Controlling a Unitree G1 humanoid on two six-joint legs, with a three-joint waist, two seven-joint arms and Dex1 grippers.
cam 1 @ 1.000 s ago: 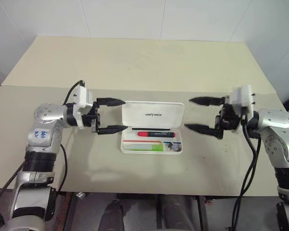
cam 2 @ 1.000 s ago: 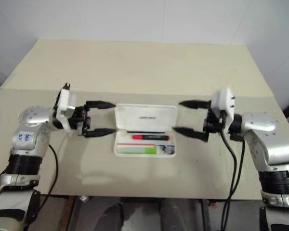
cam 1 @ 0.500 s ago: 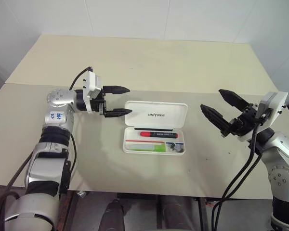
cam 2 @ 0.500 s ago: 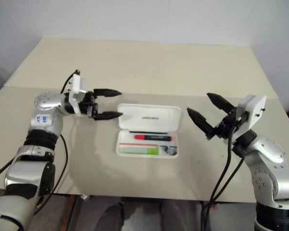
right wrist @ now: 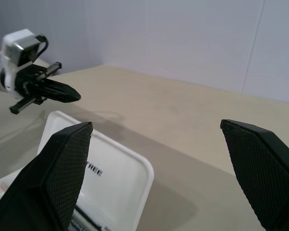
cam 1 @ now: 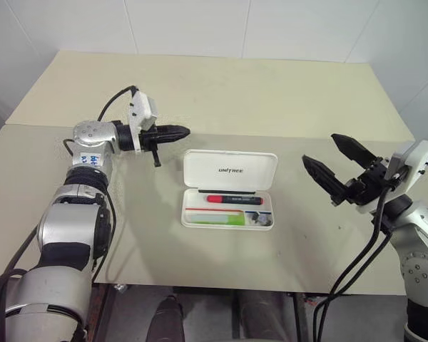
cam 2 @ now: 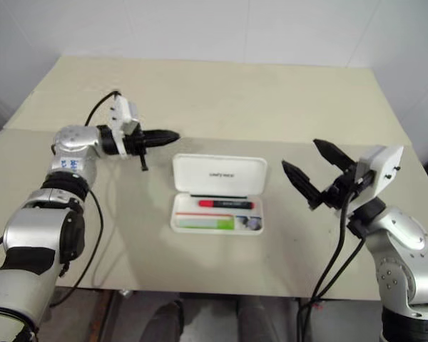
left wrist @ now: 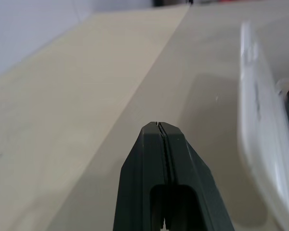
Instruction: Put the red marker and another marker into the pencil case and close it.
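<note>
A smooth matte beige worktop (cam 1: 221,92) is being occupied by the pencil case (cam 1: 229,188), a white rounded hard-plastic box lying open. The black-barrelled red marker (cam 1: 234,199) and the flat translucent green highlighter (cam 1: 215,219) are being held inside it. The right gripper (cam 1: 337,167) is being kept with textured fingers spread; the left gripper (cam 1: 183,131) is being kept with fingers pressed together, empty.

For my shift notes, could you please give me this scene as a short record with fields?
case: white hard plastic pencil case, lid open, upright, on the beige table
contents: red-capped black marker and flat light-green highlighter, both in the tray
left gripper: shut, empty, beside the lid's far left corner, apart from it
right gripper: open, empty, right of the case
left to do: close the lid
</note>
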